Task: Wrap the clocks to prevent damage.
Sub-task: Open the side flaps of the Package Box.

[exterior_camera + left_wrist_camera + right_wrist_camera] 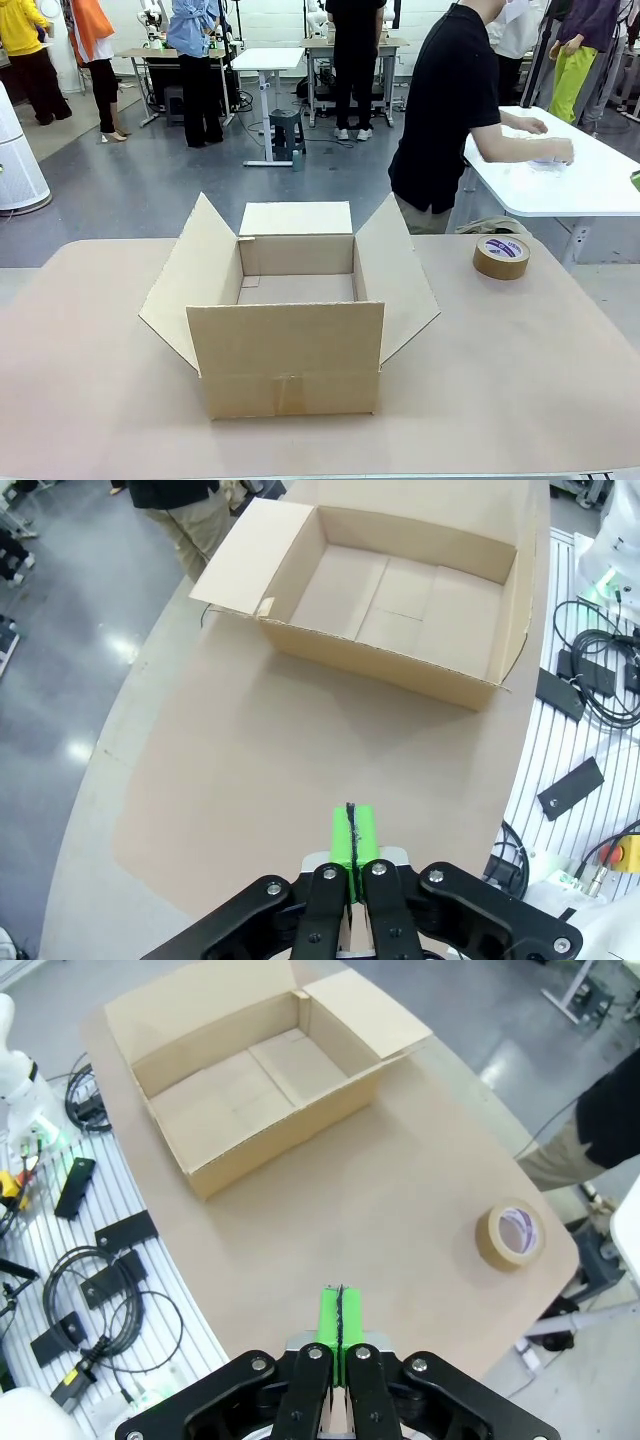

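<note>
Front view, plain cardboard box (285, 365), flaps spread open

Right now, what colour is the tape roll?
The tape roll is tan, label white and purple; front view best.

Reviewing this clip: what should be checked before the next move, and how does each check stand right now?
1. Cardboard box upright, flaps open: ok.
2. Box interior bare: ok.
3. Left gripper shut on nothing: ok.
4. Right gripper shut on nothing: ok.
5. Tape roll lying flat, apart from the box: ok.
6. Person attending to this table: not ok, bent over a white table behind.
</note>
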`<state>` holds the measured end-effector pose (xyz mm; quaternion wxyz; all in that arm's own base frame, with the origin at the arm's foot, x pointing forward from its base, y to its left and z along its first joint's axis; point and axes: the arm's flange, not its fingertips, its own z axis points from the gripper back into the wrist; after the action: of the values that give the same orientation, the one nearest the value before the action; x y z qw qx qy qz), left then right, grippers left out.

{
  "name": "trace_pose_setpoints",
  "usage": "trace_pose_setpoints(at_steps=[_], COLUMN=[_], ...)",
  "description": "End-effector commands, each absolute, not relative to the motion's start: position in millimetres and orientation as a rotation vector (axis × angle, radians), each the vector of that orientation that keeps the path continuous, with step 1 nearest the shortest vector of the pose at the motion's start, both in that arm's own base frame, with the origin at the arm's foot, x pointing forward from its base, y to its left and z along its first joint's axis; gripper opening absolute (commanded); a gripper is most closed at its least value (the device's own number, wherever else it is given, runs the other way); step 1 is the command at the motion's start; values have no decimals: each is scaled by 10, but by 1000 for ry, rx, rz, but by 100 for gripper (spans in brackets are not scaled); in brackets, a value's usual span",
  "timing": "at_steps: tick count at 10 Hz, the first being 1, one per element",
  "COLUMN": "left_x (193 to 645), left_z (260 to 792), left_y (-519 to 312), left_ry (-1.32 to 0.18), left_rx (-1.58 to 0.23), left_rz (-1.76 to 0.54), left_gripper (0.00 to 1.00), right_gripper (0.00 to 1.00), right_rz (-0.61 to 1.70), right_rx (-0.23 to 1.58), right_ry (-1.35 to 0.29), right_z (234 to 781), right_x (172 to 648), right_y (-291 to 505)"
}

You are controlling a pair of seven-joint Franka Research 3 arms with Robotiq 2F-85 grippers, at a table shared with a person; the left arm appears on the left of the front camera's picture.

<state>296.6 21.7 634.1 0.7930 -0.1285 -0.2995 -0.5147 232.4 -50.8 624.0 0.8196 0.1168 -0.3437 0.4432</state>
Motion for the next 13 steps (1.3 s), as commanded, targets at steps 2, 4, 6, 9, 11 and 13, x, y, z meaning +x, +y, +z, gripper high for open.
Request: trace_pose_setpoints(at_steps=[2,4,6,9,11,13], left_x=[2976,3057,3096,3034,3088,3013], left_z=[6552,6658,6621,6278,6127,6051], left_y=[-133,-703,-1386,-2129,-2263,-2294], left_ry=[-565,-446,-356,-277,-303,-293], left_rx=[-221,-145,21,230,180,214], left_rz=[-1108,-958,-782,-695,-684,-689], left_gripper=[0,0,0,0,0,0], right_gripper=[0,0,0,0,0,0], right_rz=[681,498,396,277,261,284], right_rx=[187,167,173,101,99,94], right_ry=[-680,-597,-529,-444,-417,-424], right_z=[6442,6558,6612,6400,6229,6214], right_x=[2431,2552,2607,2728,2830,2742], right_y=[-142,435,1077,1857,2047,2027])
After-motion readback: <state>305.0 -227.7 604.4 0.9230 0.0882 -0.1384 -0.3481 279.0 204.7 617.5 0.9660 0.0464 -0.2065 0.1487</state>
